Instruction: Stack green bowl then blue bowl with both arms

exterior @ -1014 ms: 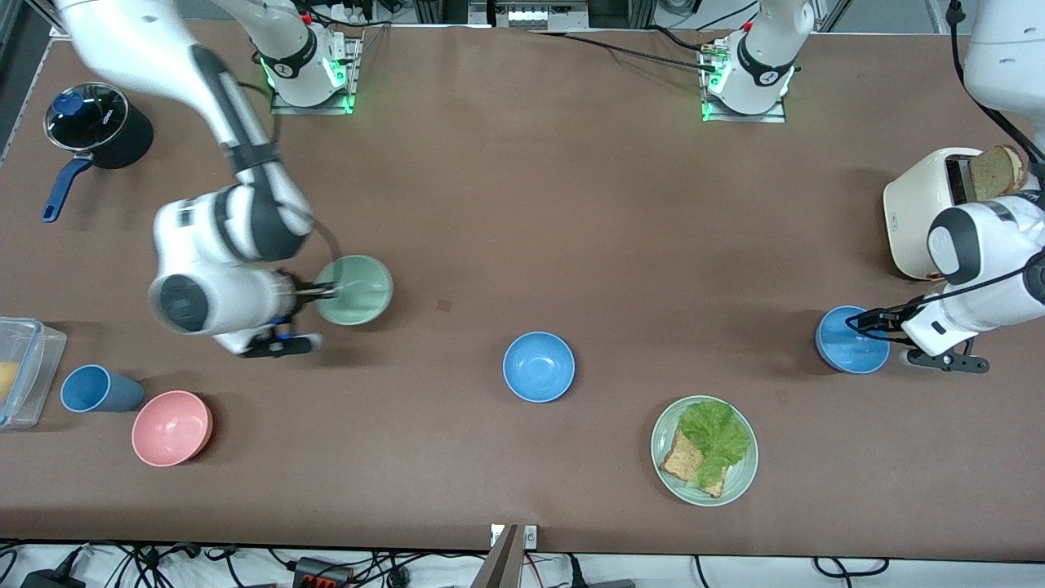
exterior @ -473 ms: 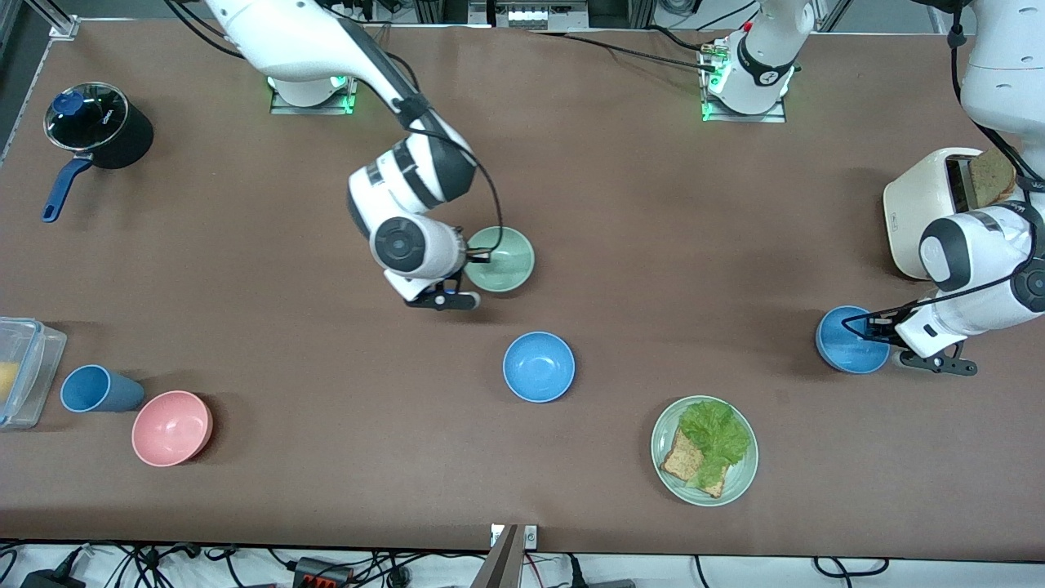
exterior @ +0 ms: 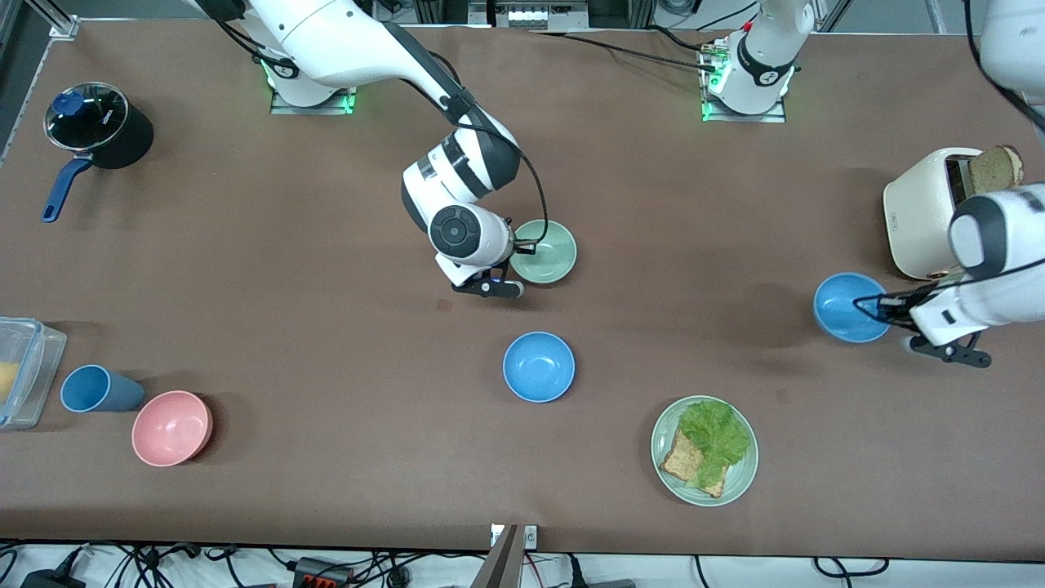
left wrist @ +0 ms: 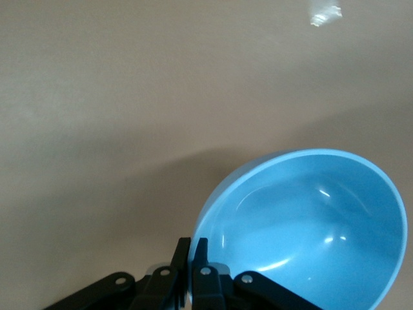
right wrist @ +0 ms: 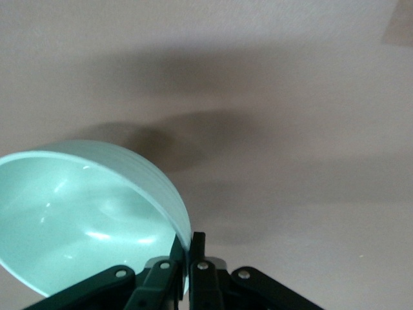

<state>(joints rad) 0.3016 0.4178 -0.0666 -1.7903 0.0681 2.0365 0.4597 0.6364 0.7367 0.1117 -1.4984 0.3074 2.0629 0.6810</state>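
My right gripper (exterior: 522, 245) is shut on the rim of the green bowl (exterior: 545, 251) and holds it in the air over the middle of the table. In the right wrist view the gripper (right wrist: 191, 248) pinches the green bowl's (right wrist: 77, 213) rim. My left gripper (exterior: 867, 306) is shut on the rim of a blue bowl (exterior: 845, 306), lifted a little over the table near the toaster. The left wrist view shows the gripper (left wrist: 191, 253) clamped on that blue bowl (left wrist: 310, 226). A second blue bowl (exterior: 539, 367) sits on the table, nearer the front camera than the green bowl.
A white toaster (exterior: 927, 211) with bread stands at the left arm's end. A green plate (exterior: 704, 451) with lettuce and toast lies near the front edge. A pink bowl (exterior: 171, 427), blue cup (exterior: 94, 389), clear container (exterior: 20, 371) and black pot (exterior: 102, 124) are at the right arm's end.
My right gripper carried the green bowl from the right arm's end to over the table's middle. My left gripper lifted its blue bowl slightly off the table.
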